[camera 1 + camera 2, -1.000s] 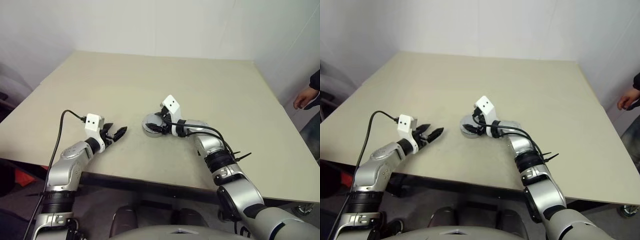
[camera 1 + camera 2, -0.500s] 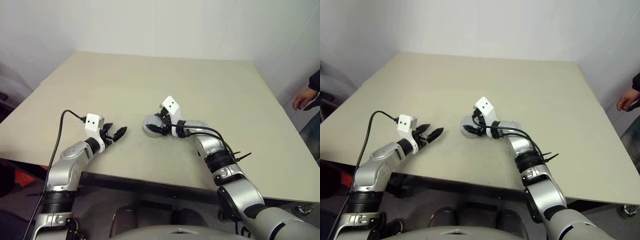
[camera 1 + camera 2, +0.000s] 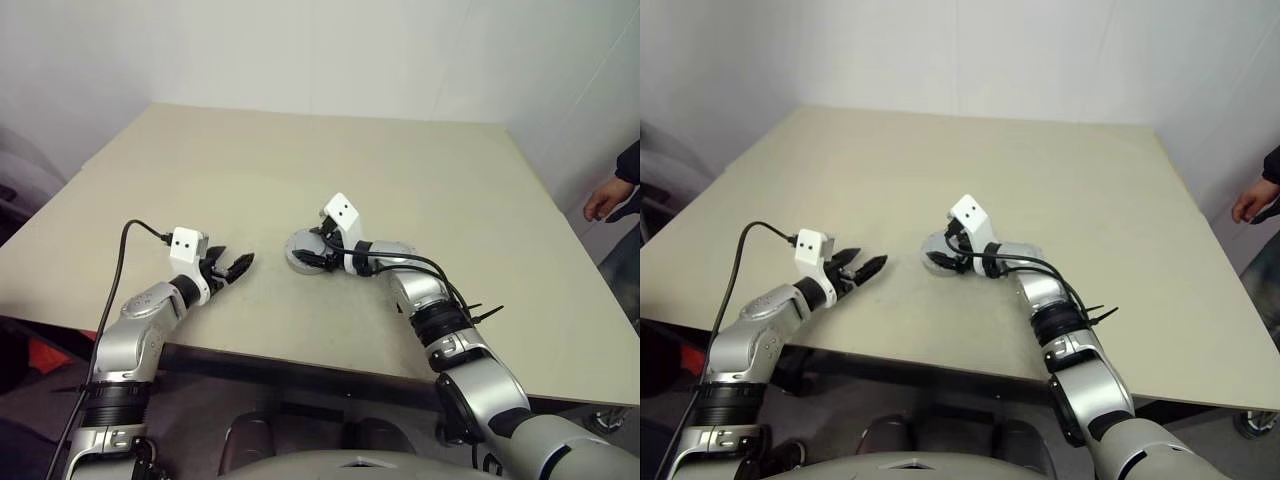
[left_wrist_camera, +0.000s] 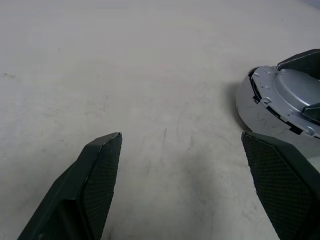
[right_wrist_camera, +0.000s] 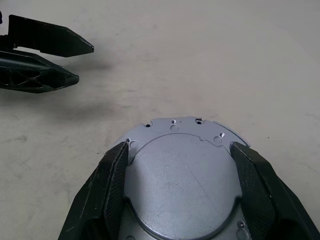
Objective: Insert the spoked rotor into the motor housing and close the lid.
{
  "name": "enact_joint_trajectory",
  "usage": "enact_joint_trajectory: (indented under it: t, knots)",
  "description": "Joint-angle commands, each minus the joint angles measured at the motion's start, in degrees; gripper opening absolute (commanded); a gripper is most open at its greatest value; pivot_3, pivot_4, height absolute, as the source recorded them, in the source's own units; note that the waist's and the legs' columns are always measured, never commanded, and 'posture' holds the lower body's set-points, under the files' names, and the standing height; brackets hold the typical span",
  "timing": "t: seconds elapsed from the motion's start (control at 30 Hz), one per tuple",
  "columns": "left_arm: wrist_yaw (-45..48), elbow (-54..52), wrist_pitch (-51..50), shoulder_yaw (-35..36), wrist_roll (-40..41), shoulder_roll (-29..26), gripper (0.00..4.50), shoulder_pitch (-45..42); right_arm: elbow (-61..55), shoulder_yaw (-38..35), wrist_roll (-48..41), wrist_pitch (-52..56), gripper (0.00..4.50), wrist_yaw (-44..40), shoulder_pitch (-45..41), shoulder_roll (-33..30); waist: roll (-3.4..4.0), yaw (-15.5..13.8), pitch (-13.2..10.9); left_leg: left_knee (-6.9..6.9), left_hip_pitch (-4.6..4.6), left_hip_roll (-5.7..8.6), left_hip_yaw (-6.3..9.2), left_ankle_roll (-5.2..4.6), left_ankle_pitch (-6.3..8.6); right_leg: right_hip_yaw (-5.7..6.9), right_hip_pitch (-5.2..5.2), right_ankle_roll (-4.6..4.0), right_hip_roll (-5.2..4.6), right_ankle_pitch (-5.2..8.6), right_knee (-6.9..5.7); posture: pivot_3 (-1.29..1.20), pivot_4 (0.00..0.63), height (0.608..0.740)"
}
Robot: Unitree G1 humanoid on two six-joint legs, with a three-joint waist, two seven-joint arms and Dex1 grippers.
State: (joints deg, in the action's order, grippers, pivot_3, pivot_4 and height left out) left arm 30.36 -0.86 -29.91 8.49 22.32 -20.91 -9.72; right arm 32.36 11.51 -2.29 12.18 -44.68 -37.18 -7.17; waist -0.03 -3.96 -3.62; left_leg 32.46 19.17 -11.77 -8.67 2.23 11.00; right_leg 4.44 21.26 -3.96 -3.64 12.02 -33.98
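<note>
A silvery round assembly, the motor housing [image 3: 298, 254] with the pale lid [image 5: 180, 185] flat on top, rests on the beige table [image 3: 400, 160] near its middle. My right gripper [image 5: 181, 147] reaches over it from the right. Its two black fingers [image 5: 112, 185] press against opposite edges of the lid. The lid hides the spoked rotor. My left gripper [image 3: 238, 266] hovers low over the table a hand's width to the left of the housing [image 4: 280, 107], open with nothing between its fingers [image 4: 100, 170].
A person's hand [image 3: 605, 198] shows past the table's right edge. A black cable runs from the left wrist camera box [image 3: 186, 244] back along the arm. Bare tabletop lies behind and to either side of the housing.
</note>
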Motion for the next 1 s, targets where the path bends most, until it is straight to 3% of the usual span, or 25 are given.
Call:
enact_joint_trajectory:
  t: [0.03,1.0]
  knots:
    - [0.12,-1.12,0.9,0.28,0.11,-0.4,4.04,-0.72,2.08,1.18,0.71,1.38,3.15,-0.4,1.48,-0.13,-0.01,-0.01,0.01,0.0,-0.01,0.0,0.0,0.0,0.0,0.0,0.0,0.0,0.0,0.0,0.0,0.0,0.0,0.74]
    - [0.29,-0.44,1.22,0.2,0.1,-0.32,4.04,-1.15,-0.11,0.65,0.73,-2.19,3.15,0.33,0.57,-0.35,-0.01,-0.01,0.01,0.0,-0.01,0.0,0.0,0.0,0.0,0.0,0.04,0.0,0.0,0.0,0.0,0.0,0.0,0.74]
